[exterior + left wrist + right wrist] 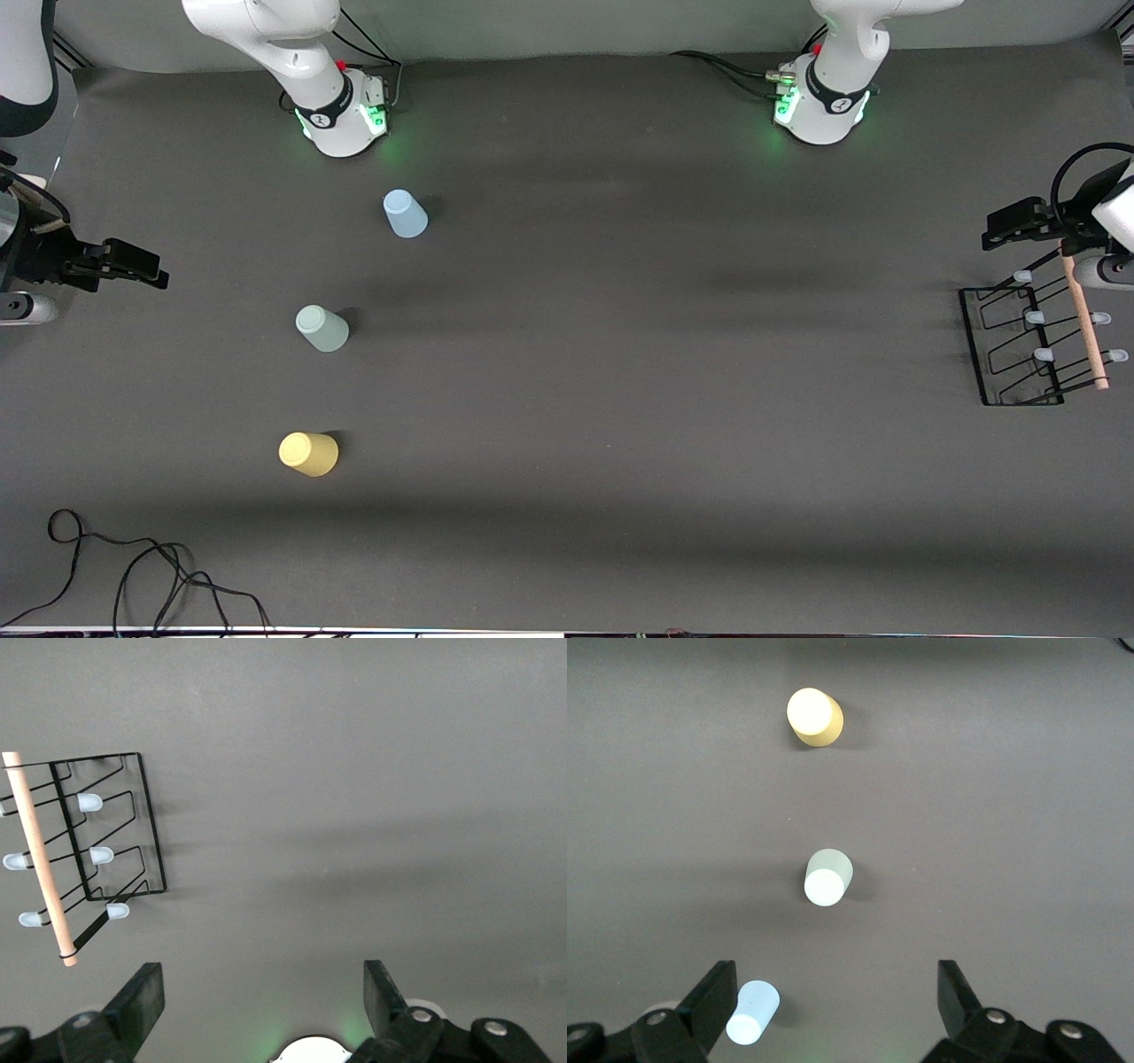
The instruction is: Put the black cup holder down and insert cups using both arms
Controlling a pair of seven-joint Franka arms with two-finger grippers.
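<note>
The black cup holder (1012,354) stands at the left arm's end of the table, its wooden rod handle (1084,323) on top; it also shows in the left wrist view (111,837). Three cups stand mouth down toward the right arm's end: light blue (405,213), pale green (322,328), and yellow (308,454), the nearest to the front camera. The right wrist view shows all three: yellow (814,717), green (827,877), blue (752,1012). My left gripper (999,232) (264,1001) is open and empty, up beside the holder. My right gripper (152,271) (837,1005) is open and empty, apart from the cups.
A loose black cable (133,567) lies at the table's front edge on the right arm's end. The two arm bases (341,111) (819,106) stand along the table's back edge. Dark grey cloth covers the table (620,354).
</note>
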